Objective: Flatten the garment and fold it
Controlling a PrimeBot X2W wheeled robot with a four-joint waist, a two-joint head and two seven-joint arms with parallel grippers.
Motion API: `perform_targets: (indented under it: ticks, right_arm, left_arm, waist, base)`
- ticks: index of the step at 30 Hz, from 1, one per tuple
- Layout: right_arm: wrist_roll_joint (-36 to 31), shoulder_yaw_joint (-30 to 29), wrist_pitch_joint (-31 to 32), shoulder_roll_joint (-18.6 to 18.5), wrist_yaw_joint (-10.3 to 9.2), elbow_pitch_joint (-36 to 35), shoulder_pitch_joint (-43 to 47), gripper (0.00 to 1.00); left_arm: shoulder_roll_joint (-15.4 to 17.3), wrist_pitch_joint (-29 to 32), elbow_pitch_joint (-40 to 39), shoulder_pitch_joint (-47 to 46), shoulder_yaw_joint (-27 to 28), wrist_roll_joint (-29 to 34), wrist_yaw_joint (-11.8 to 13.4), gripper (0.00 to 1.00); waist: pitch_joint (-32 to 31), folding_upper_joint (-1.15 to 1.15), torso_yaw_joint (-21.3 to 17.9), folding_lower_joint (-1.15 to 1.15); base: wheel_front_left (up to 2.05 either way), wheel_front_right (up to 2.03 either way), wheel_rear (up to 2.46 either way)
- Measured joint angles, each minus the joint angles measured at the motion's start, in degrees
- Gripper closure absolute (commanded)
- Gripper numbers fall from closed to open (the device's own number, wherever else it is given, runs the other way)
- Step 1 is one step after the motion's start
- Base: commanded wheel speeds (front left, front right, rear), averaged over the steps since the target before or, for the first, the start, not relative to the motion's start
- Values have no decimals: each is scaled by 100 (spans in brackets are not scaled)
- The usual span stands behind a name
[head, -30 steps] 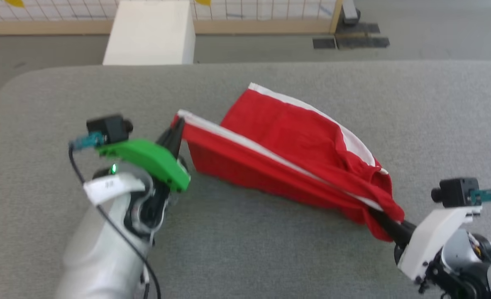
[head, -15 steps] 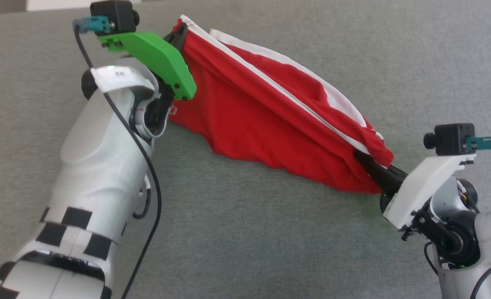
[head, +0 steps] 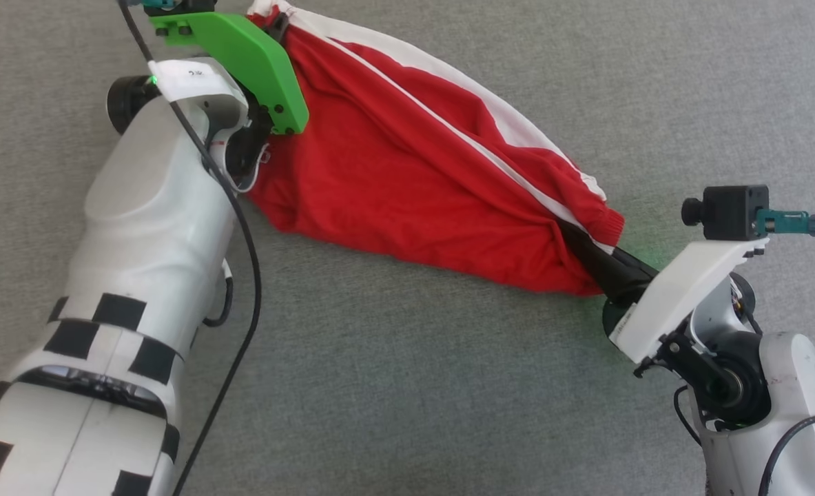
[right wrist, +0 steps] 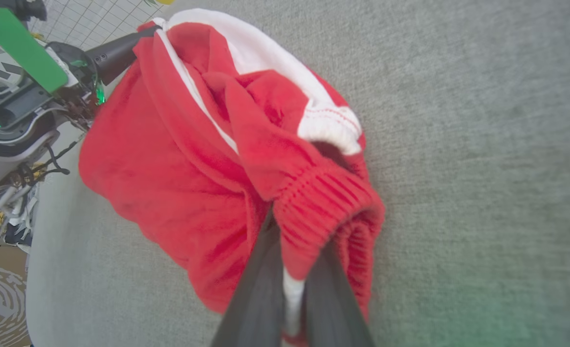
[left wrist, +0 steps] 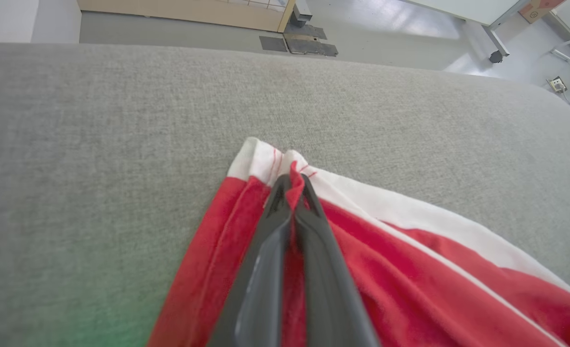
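The garment [head: 407, 172], bright red shorts with a broad white stripe and white trim, hangs stretched slantwise between the two grippers over a grey cloth-covered surface [head: 407, 386]. Its near end is the ribbed red waistband, bunched and wrinkled where the right gripper [head: 576, 241] has it; the dark fingers are pressed together on the band, with a strip of white cloth pinched between them in the right wrist view. From there the white stripe runs taut along the upper side, while the red cloth below sags in loose folds toward the surface; whether it rests there I cannot tell. The far end is a white-trimmed corner, clamped by the left gripper [left wrist: 292, 188], its fingertips closed on a small tuck of red and white fabric.

Bare grey surface lies open on all sides of the shorts, widest in front of them. In the left wrist view the far edge [left wrist: 265, 48] of the surface curves well beyond the held corner, with pale floor [left wrist: 169, 31] behind it.

The right arm comes in low from the near right, its white wrist mount [head: 683, 289] tilted up toward the waistband. The left arm reaches long from the near left, its green wrist mount [head: 255, 62] just beside the red cloth.
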Motion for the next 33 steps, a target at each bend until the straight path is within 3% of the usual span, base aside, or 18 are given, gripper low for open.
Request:
perform_targets:
  ticks: [3,4,5,6,12,20,26,33]
  right_arm:
    - [49,62,-47,7,1,-9,-32,100]
    - [57,68,-81,12,2,-16,-33,82]
    - [92,69,-99,20,2,-19,-33,18]
    - [112,66,-101,21,2,-19,-33,0]
    - [168,46,-151,44,21,-48,-29,0]
    - [121,-357,-168,-55,-3,-96,286,0]
    - [-83,-716,-279,-77,-4,-392,760,0]
    - [-328,-1027,-396,1,-4,-797,1347,0]
  left_arm:
    - [-2,-1,125,-170,4,11,2,100]
    - [-8,-3,177,-215,8,10,2,84]
    - [-18,-3,215,-254,16,7,1,47]
    - [-29,-7,243,-278,19,-5,0,0]
    - [-208,52,481,-334,-2,-88,-91,0]
    - [-196,49,739,-306,-152,-87,-240,0]
    - [-79,-743,405,-155,-363,81,-388,0]
    - [345,-1829,-168,708,-639,534,-427,0]
  waist:
    - [97,0,-76,0]
    - [120,0,-92,0]
    - [135,0,-100,0]
    - [138,0,-96,0]
    - [12,0,-27,0]
    - [-400,0,97,0]
    - [-830,0,241,0]
    - [-1366,0,464,-1]
  base:
    - [0,0,0]
    - [0,0,0]
    - [0,0,0]
    - [0,0,0]
    - [0,0,0]
    - [0,0,0]
    - [0,0,0]
    - [0,0,0]
